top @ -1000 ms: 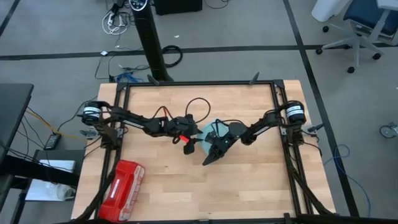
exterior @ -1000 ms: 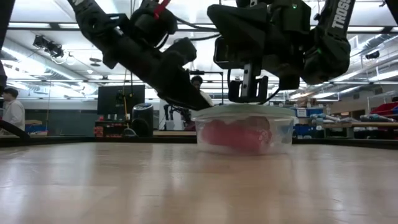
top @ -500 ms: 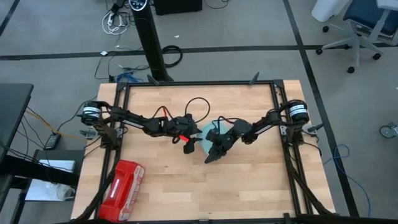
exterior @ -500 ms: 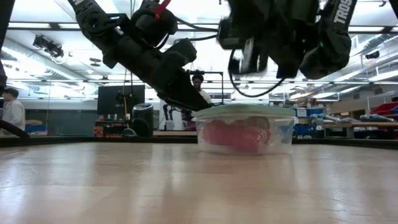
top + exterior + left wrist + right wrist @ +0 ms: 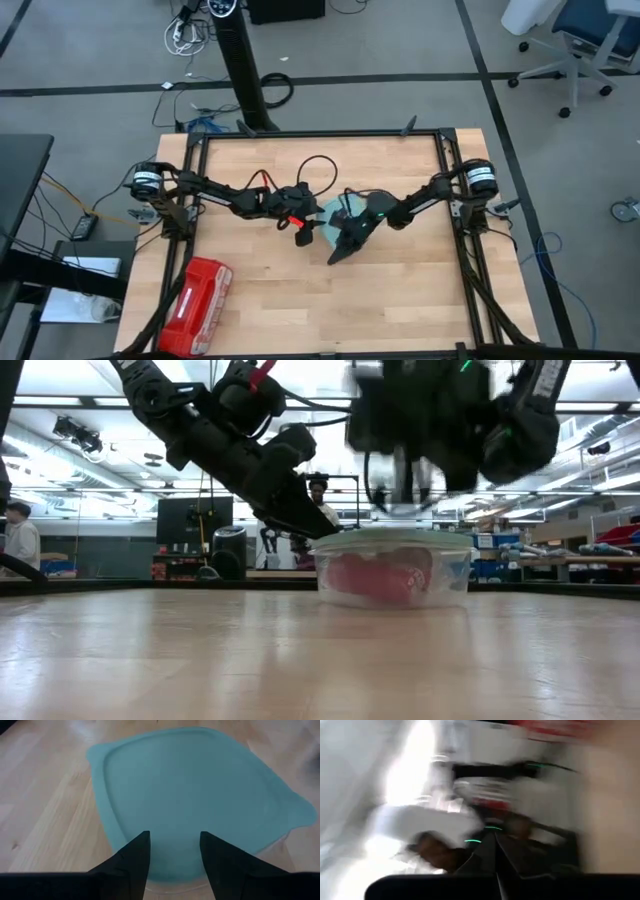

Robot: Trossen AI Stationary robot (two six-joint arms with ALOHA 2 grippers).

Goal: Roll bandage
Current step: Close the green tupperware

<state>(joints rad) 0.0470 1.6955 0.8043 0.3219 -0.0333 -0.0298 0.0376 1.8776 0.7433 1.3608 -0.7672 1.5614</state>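
The bandage (image 5: pixel 375 578) shows as a pink-red roll lying inside a clear tub (image 5: pixel 392 582) at the table's middle. A teal lid (image 5: pixel 190 795) covers the tub. My left gripper (image 5: pixel 173 837) is open and slants down from the table's left. Its fingertips stand over the lid's left rim (image 5: pixel 325 532). My right gripper (image 5: pixel 405 475) is shut and blurred, in the air above the lid with nothing in it. In the high view it points toward the table's near edge (image 5: pixel 335 257). My left gripper has its open fingertips (image 5: pixel 144 840) at the teal lid's left edge, slanting down from the table's left. Nothing lies between the fingers. I cannot tell whether the tips rest on the lid or stand just above it.
A glossy red case (image 5: pixel 197 303) lies at the table's near left corner. Black frame rails (image 5: pixel 455 180) run along the table's sides. Bare wood lies in front of the tub. People stand in the room beyond the far edge.
My right gripper has risen a little, well clear of the lid, staying shut, and it is blurred now. The tub, the lid and my left gripper have kept still.
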